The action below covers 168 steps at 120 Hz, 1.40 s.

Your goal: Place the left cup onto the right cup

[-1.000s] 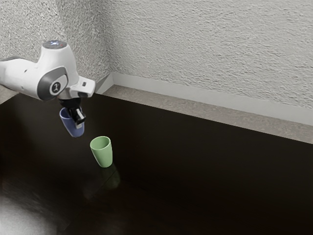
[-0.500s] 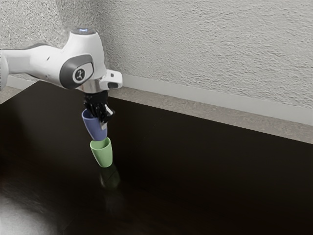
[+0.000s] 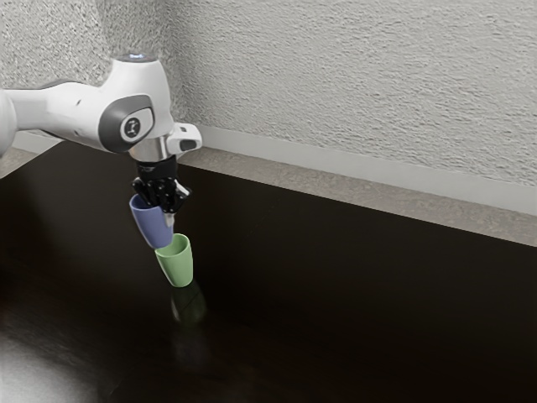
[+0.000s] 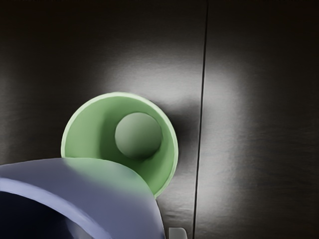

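Blue cup [image 3: 151,225] = left cup, the load. In the exterior view it hangs left of centre, clear of the table.

- Dark glossy table [image 3: 352,302] spans the lower frame. Rough grey wall [image 3: 352,75] runs across the top.
- White arm [image 3: 92,117] enters from the upper left, hand pointing down.
- Green cup [image 3: 175,260] = right cup, upright on the table, just below and right of the blue one.
- Blue cup is tilted, base pointing down and right, at the green rim. Whether they touch cannot be resolved.
- Gripper [image 3: 161,201] is clamped on the blue cup's wall at the rim, fingers narrow.
- Wrist view: the blue cup overlaps one edge of the green mouth, and most of the mouth is uncovered.

Step, by my reading: alignment before stacking. The next move likely needs a shift to centre the base over the green mouth, then levelling, descent and release.
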Each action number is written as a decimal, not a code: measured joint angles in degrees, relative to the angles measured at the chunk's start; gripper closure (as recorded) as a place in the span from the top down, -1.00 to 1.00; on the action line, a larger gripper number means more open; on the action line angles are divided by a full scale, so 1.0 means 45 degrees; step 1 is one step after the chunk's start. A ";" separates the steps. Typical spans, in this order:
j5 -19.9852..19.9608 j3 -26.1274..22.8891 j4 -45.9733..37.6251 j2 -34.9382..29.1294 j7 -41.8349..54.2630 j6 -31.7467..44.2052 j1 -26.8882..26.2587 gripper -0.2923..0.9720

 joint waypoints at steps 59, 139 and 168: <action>0.0114 -0.0001 0.0438 0.0644 -0.0859 0.0041 -0.0116 -0.69; 0.0428 0.0037 0.0860 0.1556 -0.1189 0.0260 -0.0121 -0.70; 0.0517 0.0038 0.0860 0.1749 -0.1243 0.0456 -0.0122 -0.70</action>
